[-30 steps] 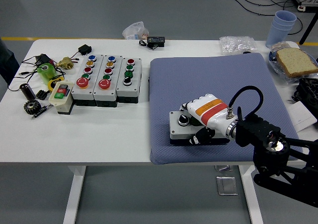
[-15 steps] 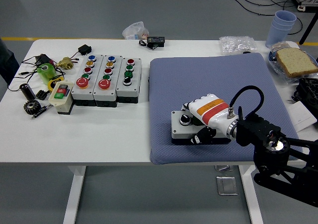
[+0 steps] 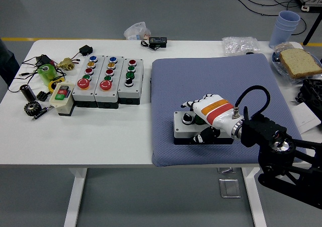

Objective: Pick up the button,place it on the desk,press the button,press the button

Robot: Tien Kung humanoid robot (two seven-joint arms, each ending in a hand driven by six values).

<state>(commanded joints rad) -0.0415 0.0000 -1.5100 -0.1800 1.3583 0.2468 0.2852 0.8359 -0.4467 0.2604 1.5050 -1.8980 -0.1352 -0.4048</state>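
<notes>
**A:** Head view, what does it show?

**B:** White table (image 3: 115, 131) seen from above, with a blue-grey padded mat (image 3: 221, 81) on its right half. On the mat's near part lies a grey rectangular button box (image 3: 184, 127) with a black knob on top. The robot's right hand (image 3: 209, 117), white with an orange band, lies over the box's right part, fingers curled over its top, thumb at its near side. The left hand is out of view.

**A:** Anything else nearby?

**B:** Three more grey button boxes (image 3: 108, 81) with coloured buttons stand side by side on the table's left, beside small parts.

**A:** What could go wrong?

**B:** My judgement: the box sits near the mat's front edge, so a push could slide it on the soft padding. Curled fingers might also catch the wrong control.
</notes>
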